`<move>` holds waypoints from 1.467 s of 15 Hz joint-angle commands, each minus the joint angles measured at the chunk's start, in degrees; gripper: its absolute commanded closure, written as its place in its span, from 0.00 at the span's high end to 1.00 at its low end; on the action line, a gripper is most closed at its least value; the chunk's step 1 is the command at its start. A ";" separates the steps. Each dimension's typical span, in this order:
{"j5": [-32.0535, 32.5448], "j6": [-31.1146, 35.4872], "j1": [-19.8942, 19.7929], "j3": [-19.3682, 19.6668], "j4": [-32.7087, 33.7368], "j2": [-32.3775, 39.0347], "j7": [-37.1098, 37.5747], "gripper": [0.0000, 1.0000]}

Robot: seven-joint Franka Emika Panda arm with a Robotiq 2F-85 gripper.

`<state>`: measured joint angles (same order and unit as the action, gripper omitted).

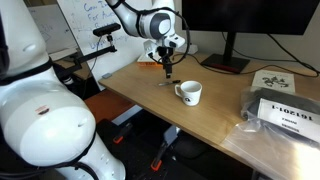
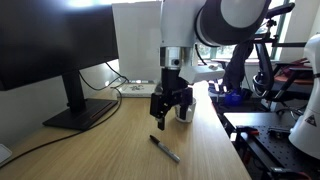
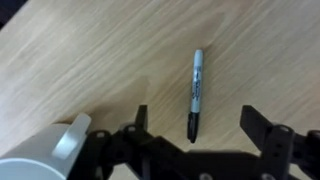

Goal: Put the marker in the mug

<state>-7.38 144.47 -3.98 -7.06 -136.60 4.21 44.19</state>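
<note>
The marker (image 3: 196, 92) lies flat on the wooden desk, a slim dark and grey stick; it also shows in both exterior views (image 2: 165, 149) (image 1: 165, 82). The white mug (image 1: 189, 93) stands upright on the desk with its handle to the side; in the wrist view (image 3: 48, 151) only its rim and handle show at the lower left. In an exterior view the mug (image 2: 184, 108) is mostly hidden behind the gripper. My gripper (image 3: 198, 122) is open and empty, hovering above the desk with the marker's dark end between its fingers. It shows too in both exterior views (image 2: 168, 114) (image 1: 167, 68).
A monitor on a stand (image 2: 70, 105) is on the desk, with cables (image 2: 105, 80) near it. A dark packet with a white label (image 1: 285, 112) lies near the desk edge. A white box (image 2: 137, 90) sits behind the gripper. The desk edge (image 2: 215, 135) runs close by.
</note>
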 commanded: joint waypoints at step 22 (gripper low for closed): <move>3.67 -2.03 11.75 13.46 15.22 16.08 3.63 0.04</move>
<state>-6.81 143.98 5.21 3.56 -120.91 22.28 44.26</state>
